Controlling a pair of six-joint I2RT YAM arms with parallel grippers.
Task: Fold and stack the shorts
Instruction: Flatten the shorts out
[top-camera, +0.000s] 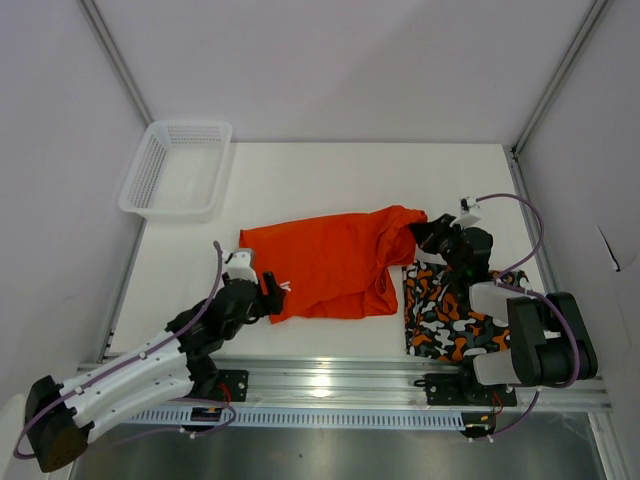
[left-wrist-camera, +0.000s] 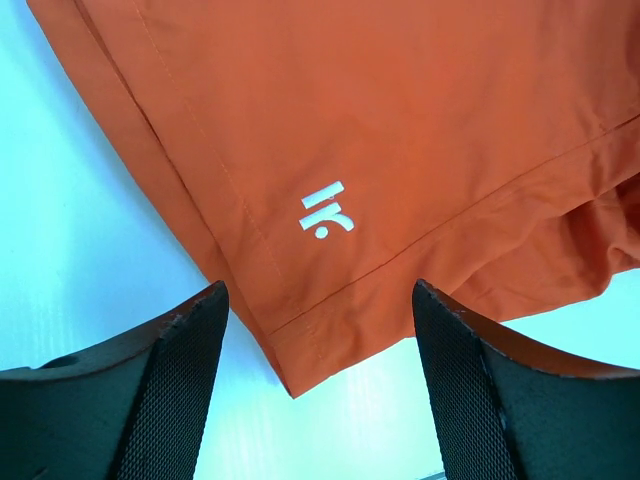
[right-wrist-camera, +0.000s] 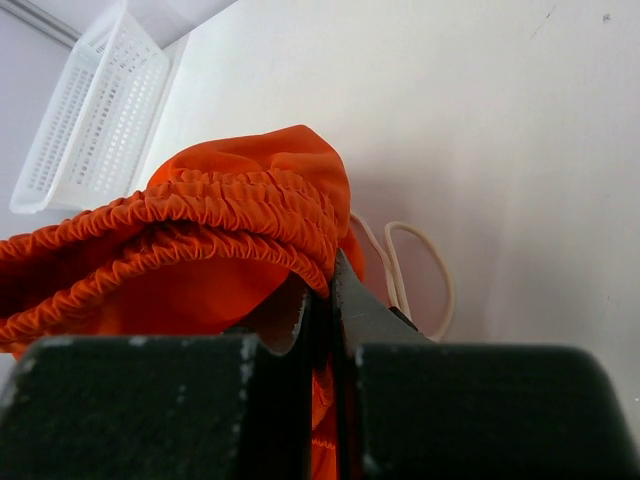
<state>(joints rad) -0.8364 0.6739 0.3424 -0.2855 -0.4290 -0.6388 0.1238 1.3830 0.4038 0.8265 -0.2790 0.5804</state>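
Note:
The plain orange shorts (top-camera: 330, 262) lie spread across the middle of the table. My right gripper (top-camera: 425, 232) is shut on their elastic waistband (right-wrist-camera: 230, 215) at the right end, lifting it slightly; the white drawstring (right-wrist-camera: 420, 262) loops on the table beyond. The patterned shorts (top-camera: 440, 312) lie folded at the front right, partly under the right arm. My left gripper (top-camera: 272, 293) stands open at the orange shorts' front-left leg hem. In the left wrist view the hem corner (left-wrist-camera: 295, 375) with a small white logo (left-wrist-camera: 325, 210) lies between the open fingers (left-wrist-camera: 180, 380), not pinched.
A white mesh basket (top-camera: 175, 165) stands at the back left corner, also in the right wrist view (right-wrist-camera: 90, 110). Bare white table (top-camera: 330, 180) lies behind the shorts. A metal rail (top-camera: 340, 385) runs along the near edge.

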